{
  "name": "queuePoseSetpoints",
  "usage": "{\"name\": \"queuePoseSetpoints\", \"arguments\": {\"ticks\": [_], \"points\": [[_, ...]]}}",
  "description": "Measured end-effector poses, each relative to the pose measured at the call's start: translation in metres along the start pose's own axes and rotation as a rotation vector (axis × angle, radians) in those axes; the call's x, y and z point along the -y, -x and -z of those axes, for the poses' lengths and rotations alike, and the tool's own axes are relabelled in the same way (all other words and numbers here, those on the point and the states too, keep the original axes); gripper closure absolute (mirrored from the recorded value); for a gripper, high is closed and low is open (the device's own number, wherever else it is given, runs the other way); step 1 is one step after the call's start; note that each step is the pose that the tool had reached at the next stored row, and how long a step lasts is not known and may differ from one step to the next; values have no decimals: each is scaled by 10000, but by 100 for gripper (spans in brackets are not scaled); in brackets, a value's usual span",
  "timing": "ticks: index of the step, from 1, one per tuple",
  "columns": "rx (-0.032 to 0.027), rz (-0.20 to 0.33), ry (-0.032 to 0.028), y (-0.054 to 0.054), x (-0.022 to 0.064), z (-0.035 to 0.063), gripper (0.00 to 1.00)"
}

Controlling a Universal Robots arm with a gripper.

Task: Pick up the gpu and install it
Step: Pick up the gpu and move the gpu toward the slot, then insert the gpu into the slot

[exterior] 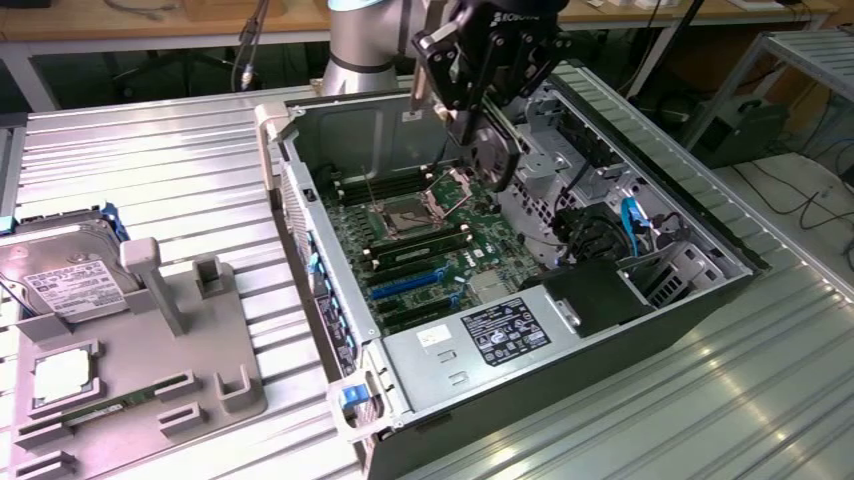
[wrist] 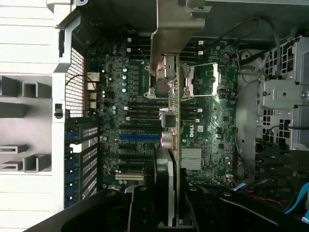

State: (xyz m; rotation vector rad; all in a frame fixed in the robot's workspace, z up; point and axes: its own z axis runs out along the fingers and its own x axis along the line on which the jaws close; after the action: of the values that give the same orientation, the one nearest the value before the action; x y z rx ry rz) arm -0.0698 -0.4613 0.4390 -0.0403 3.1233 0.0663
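Currently: pick-up done, install not yet. The gripper [exterior: 470, 120] is pinching the gpu [exterior: 497, 160], which hangs on edge above the open PC case [exterior: 707, 240], over the motherboard [exterior: 427, 240]. In the wrist view the gpu [wrist: 177, 140] shows edge-on, clear of the board and not seated in the blue slot [wrist: 137, 137] or any other. The hard drive [exterior: 60, 270] sits in its holder on the worktop [exterior: 174, 140].

One gpu [exterior: 491, 155], one computer case [exterior: 347, 135], one hard drive [exterior: 60, 272], one tray [exterior: 200, 362].
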Motion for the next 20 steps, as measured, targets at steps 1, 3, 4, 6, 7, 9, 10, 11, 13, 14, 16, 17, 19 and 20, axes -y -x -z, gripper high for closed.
{"name": "queuePoseSetpoints", "arguments": {"ticks": [1, 3, 4, 6, 7, 9, 10, 11, 13, 14, 16, 17, 19, 20], "points": [[0, 0, 0, 17, 0, 0, 72], [0, 1, 0, 51, 1, -1, 72], [0, 1, 0, 71, 2, -1, 72], [0, 1, 0, 108, 3, -2, 72], [0, 0, -1, 130, 3, -2, 72], [0, 0, 0, 187, 5, -4, 72], [1, 1, -1, 226, 6, -5, 72], [1, 1, 0, 226, 6, -4, 72], [0, 1, 0, 227, 6, -5, 72], [0, 1, 0, 227, 6, -5, 72], [0, 1, 0, 227, 6, -5, 72], [0, 1, 1, 227, 6, -5, 72], [0, 1, 1, 227, 6, -5, 72], [-1, 27, 1, 226, 6, -5, 72]]}}
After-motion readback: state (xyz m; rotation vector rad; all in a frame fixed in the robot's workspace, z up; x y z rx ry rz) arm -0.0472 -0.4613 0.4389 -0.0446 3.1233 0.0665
